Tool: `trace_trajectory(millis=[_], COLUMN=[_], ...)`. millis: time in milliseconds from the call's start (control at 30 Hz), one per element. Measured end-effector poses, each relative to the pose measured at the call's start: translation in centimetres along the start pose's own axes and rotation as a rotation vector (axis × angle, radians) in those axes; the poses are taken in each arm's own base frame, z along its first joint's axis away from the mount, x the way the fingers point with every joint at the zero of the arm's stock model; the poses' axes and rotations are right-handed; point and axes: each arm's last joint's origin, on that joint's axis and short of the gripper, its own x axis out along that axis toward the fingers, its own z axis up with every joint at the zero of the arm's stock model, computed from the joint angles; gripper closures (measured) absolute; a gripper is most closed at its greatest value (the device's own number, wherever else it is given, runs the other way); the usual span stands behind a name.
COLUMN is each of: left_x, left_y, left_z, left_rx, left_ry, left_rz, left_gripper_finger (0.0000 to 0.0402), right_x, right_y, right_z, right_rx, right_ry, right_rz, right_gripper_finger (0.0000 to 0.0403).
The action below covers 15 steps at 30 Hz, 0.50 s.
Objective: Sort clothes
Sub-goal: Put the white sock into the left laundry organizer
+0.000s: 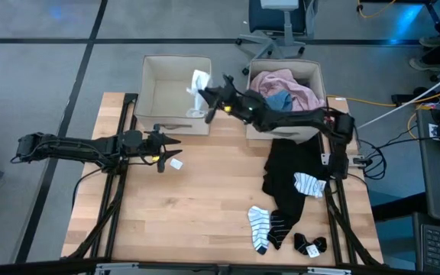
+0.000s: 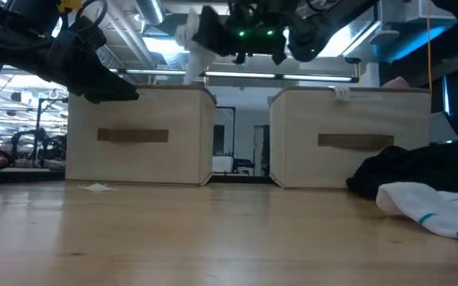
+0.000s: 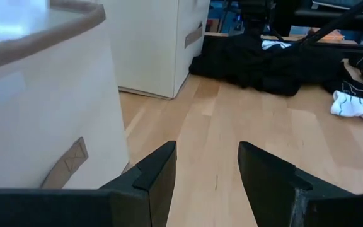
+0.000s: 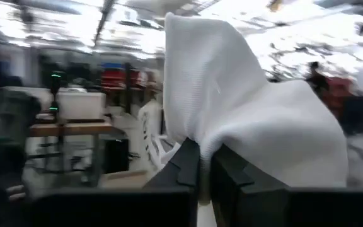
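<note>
While a white sock [image 4: 232, 94] hangs clenched in the right pincer [image 1: 208, 98], it sits over the near right corner of the left beige bin [image 1: 159, 72]. Behind and to that pincer's right, the other bin [image 1: 318, 76] holds pink and blue clothes [image 1: 285, 88], with black garments [image 1: 290, 172] and striped socks [image 1: 260, 228] on the bench [image 1: 197, 206] below. The left pincer [image 1: 173, 142] hovers released in front of the left bin.

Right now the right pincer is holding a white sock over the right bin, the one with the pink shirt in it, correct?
Not quite. The high view shows the right pincer holding the white sock over the left bin, not the right bin, which holds the pink shirt.
</note>
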Motion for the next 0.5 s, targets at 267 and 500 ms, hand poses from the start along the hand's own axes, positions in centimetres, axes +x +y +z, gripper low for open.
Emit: trace_trajectory(millis=[267,500], left_x=[0.0,0.0], left_y=[0.0,0.0], left_z=[-0.1,-0.1], left_rx=[0.002,0.002], left_ry=[0.007,0.012], left_rz=[0.000,0.000], left_gripper_finger=[0.0240,0.0240], right_x=[1.8,1.0], right_y=[-0.6,1.3], right_z=[-1.1,1.4], right_rx=[-0.033,-0.080], right_ry=[0.258,0.507], right_rz=[-0.033,-0.026], right_gripper_finger=[0.0248,0.0140])
